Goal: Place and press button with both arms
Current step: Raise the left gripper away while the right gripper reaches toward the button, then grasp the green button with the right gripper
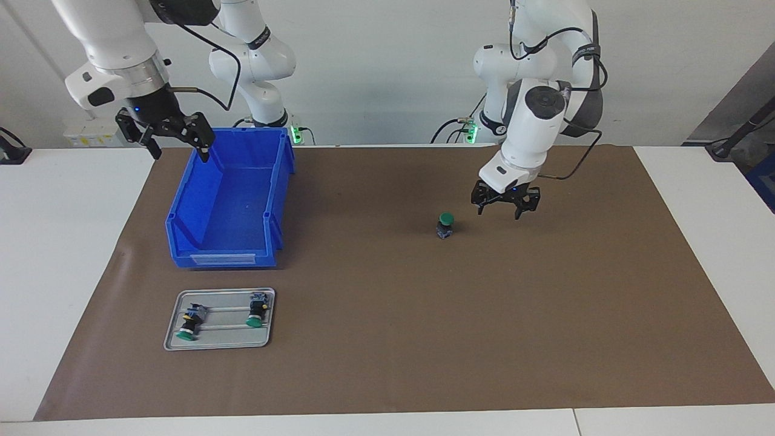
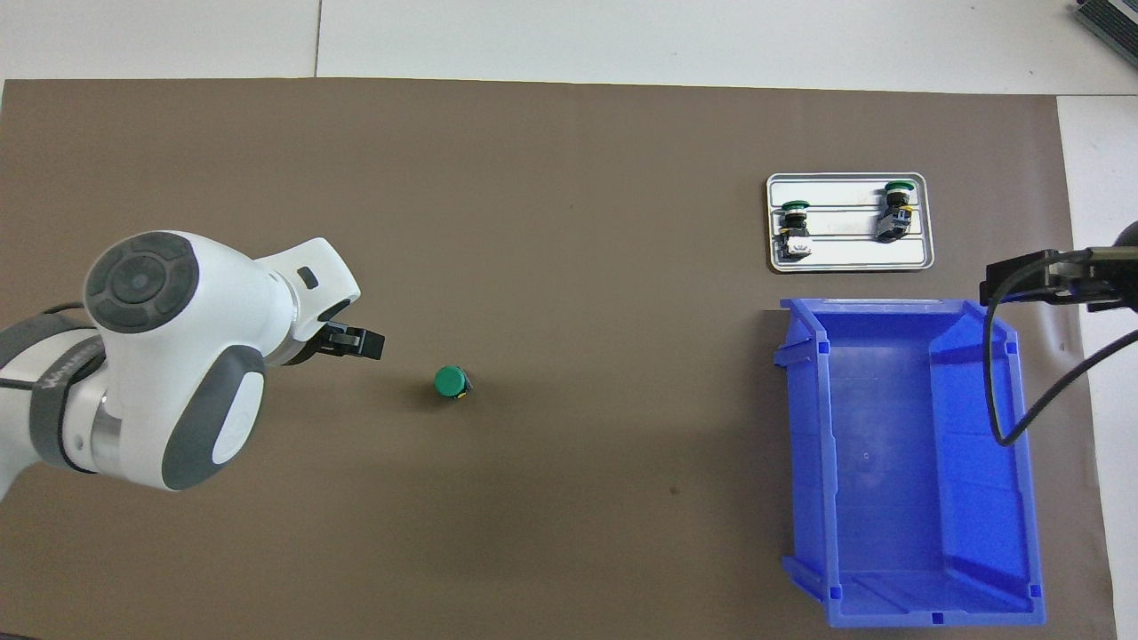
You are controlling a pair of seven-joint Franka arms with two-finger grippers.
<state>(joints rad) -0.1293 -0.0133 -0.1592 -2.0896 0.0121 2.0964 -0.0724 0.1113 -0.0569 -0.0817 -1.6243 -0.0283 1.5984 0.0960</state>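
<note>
I see the button [image 1: 445,224] standing upright on the brown mat [image 1: 387,339], green cap up, near the middle of the worktop [image 1: 66,254], free of both arms. My left gripper [image 1: 506,205] hangs well above the mat beside the button, toward the left arm's end; its fingers are spread wide and hold nothing. My right gripper [image 1: 164,134] waits raised over the blue bin's [image 1: 227,200] rim at the right arm's end, fingers open and empty as well. The bin lies on the mat with nothing in it. Farther from the robots than the bin sits a metal tray [image 1: 220,343] with two more buttons [image 1: 192,322] lying on their sides in it.
</note>
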